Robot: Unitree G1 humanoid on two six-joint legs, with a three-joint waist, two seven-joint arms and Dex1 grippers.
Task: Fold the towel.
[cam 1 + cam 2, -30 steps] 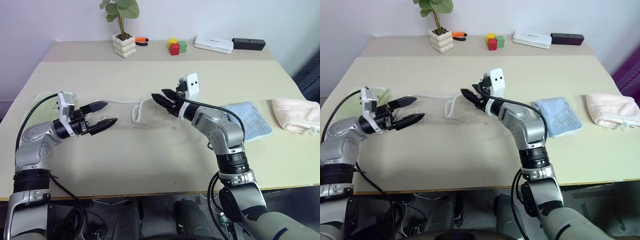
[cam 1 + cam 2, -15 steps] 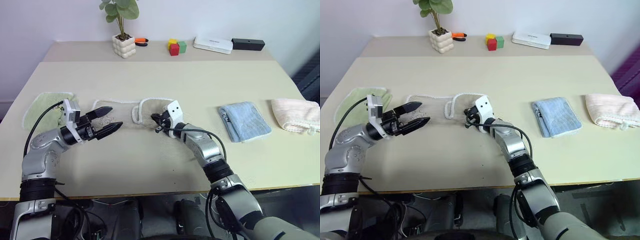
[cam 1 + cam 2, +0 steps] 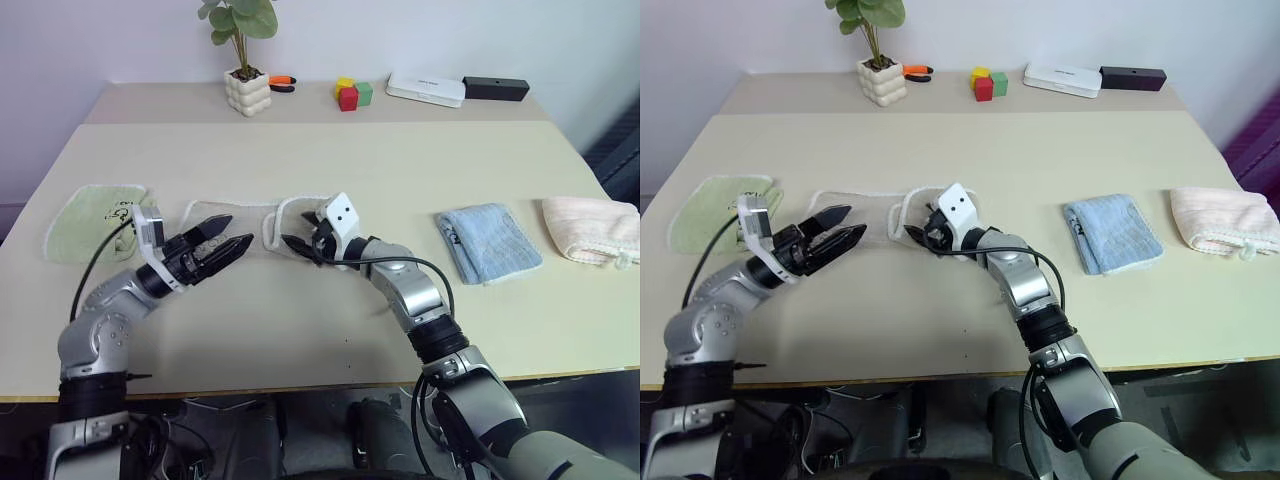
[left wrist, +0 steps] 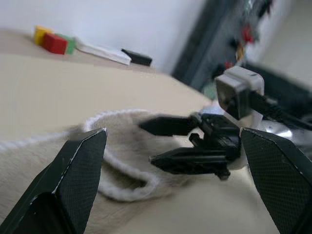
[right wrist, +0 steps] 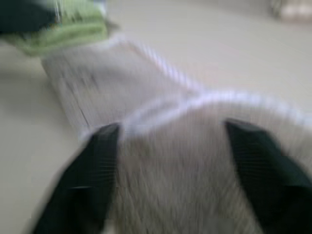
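Beige tabletop (image 3: 330,300) spreads under both arms, with the towel (image 3: 240,222) lying flat near its middle, its long axis running across the table from left to right and its right end folded back over itself. Left gripper (image 3: 222,238) hovers at the towel's left part, fingers spread wide and holding nothing. Right gripper (image 3: 300,243) sits low at the folded right end, its black fingers (image 5: 92,165) parted wide over the cloth, gripping nothing.

Beige table (image 3: 330,160), pale wall (image 3: 420,35)
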